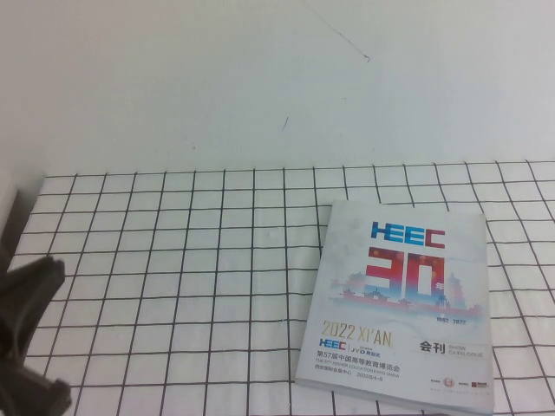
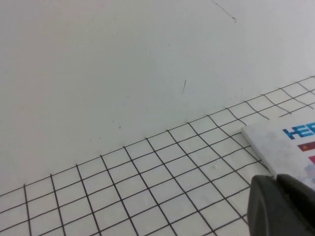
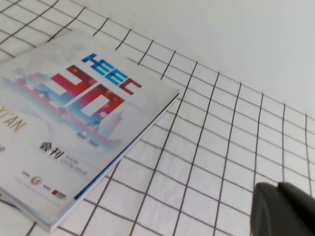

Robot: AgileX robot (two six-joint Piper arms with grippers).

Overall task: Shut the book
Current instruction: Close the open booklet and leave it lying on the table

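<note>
Fig. Paperback catalogue (image 1: pixel 401 303) lying cover-up on the grid-lined tabletop (image 1: pixel 173 260), in the right half of the table and near its front edge, slightly skewed to the grid lines; the cover lies flat on the pages, so the book looks already closed, with no leaf standing.

Handling, as judged: a thin softcover, probably light and bendable rather than stiff; the cover looks smooth and may slide on the table if pushed; lying flat, it gives little to pinch, so the long free edge on the right, where a dark blue line shows beneath the cover, seems the best place to press or lift.

Printing: "HEEC" in blue above a large red-and-blue "30"; below, "2022 XI'AN" in gold, a smaller "HEEC" mark, a line of Chinese text and "会刊"; the logos at the foot are too small to read.

Left gripper (image 2: pixel 283 206): low at the table's left, well apart from the book, holding nothing visible; open or closed cannot be told.

Right gripper (image 3: pixel 285 211): above bare grid beside the book's right edge, not touching it; its opening likewise cannot be told.
</note>
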